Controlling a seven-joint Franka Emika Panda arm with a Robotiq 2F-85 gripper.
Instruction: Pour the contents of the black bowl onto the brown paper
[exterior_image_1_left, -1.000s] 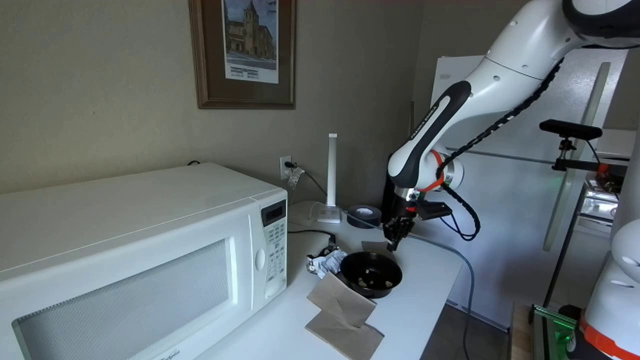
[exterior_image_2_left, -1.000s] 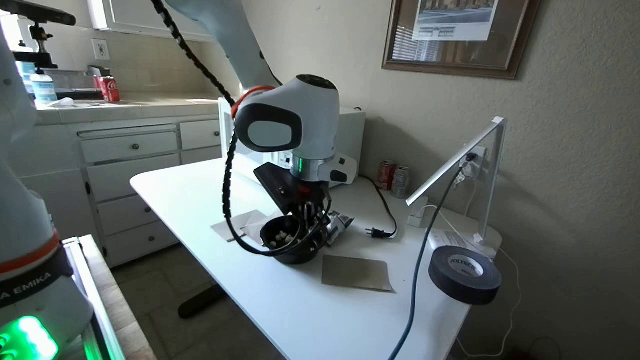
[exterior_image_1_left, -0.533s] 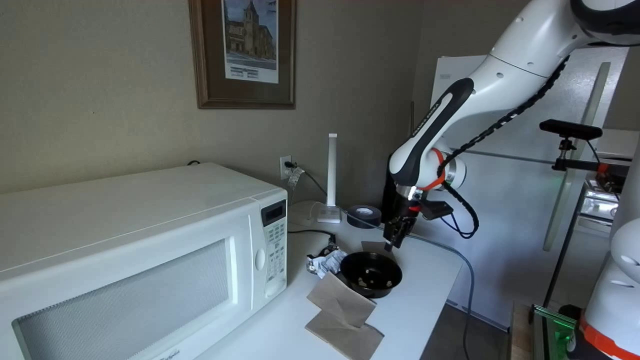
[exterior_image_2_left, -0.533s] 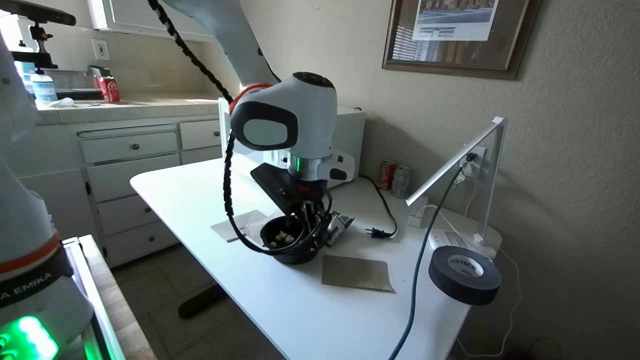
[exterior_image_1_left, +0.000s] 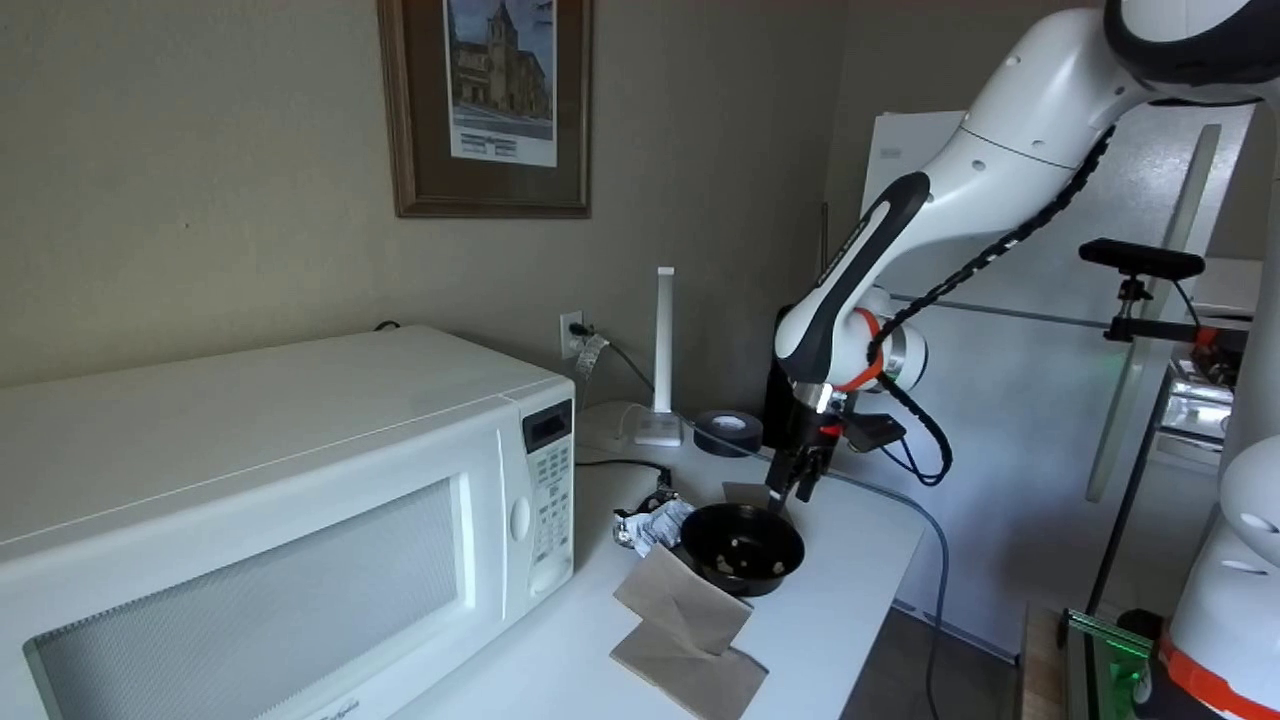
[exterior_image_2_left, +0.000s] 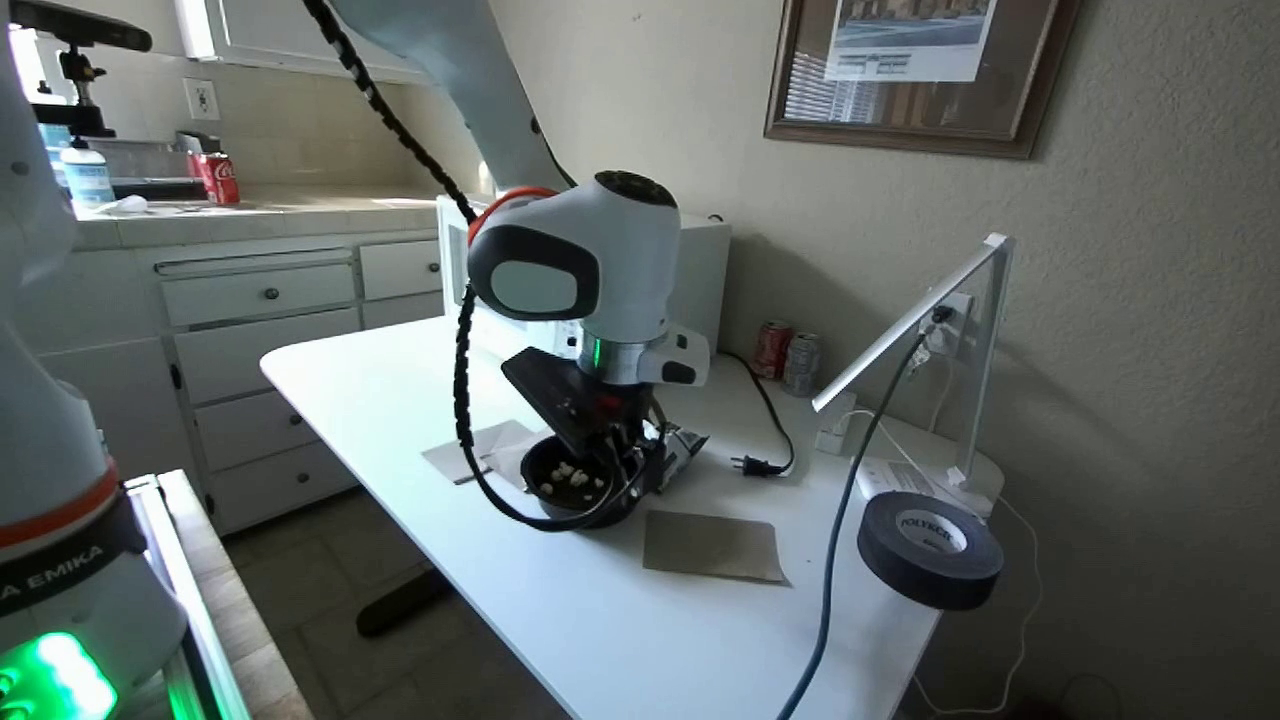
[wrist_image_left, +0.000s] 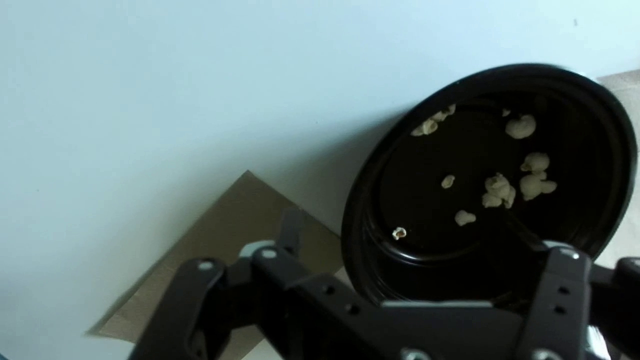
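In an exterior view, the black bowl stands upright on the white table, just beside the brown paper, and the gripper is at the bowl's far rim. In an exterior view, popcorn lies in the bowl, and a separate brown sheet lies near it. In the wrist view, the fingers stand apart, one outside the bowl's wall, the other over its inside; whether they touch it, I cannot tell.

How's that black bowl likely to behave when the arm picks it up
The black bowl should be fairly stiff, given its smooth, evenly round shape. The scattered popcorn likely adds little weight. Glints inside suggest a slick surface that might slip.
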